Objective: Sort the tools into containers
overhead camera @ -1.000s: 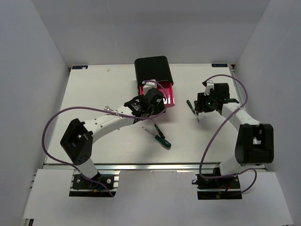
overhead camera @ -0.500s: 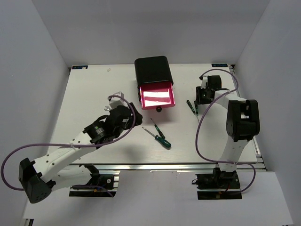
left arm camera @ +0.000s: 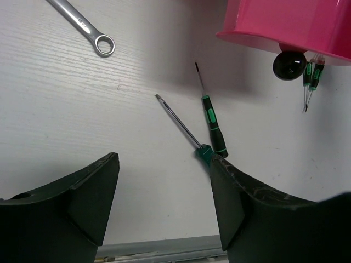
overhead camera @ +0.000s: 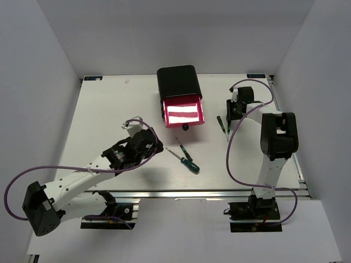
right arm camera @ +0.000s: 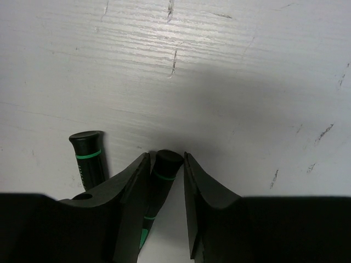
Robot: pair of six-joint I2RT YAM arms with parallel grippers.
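The black chest (overhead camera: 176, 81) stands at the back with one pink-red drawer (overhead camera: 182, 113) pulled open, its knob (overhead camera: 185, 127) in front. Two screwdrivers (overhead camera: 184, 155) lie side by side mid-table; they also show in the left wrist view (left arm camera: 211, 126). My left gripper (overhead camera: 152, 143) is open and empty (left arm camera: 164, 181), just left of them. The silver wrench (left arm camera: 82, 27) lies to its far left. My right gripper (overhead camera: 229, 116) is part open around the handle of one screwdriver (right arm camera: 162, 175) that lies on the table (right arm camera: 166, 155). A second screwdriver (right arm camera: 88, 153) lies just left of it.
The drawer's pink front (left arm camera: 285, 22) and dark knob (left arm camera: 289, 63) hang over the table at the top right of the left wrist view. White walls enclose the table (overhead camera: 109, 109) on three sides. Purple cables loop from both arms.
My left arm drew back from the drawer to the near left. My right gripper moved to the far side, down onto the right-hand screwdrivers.
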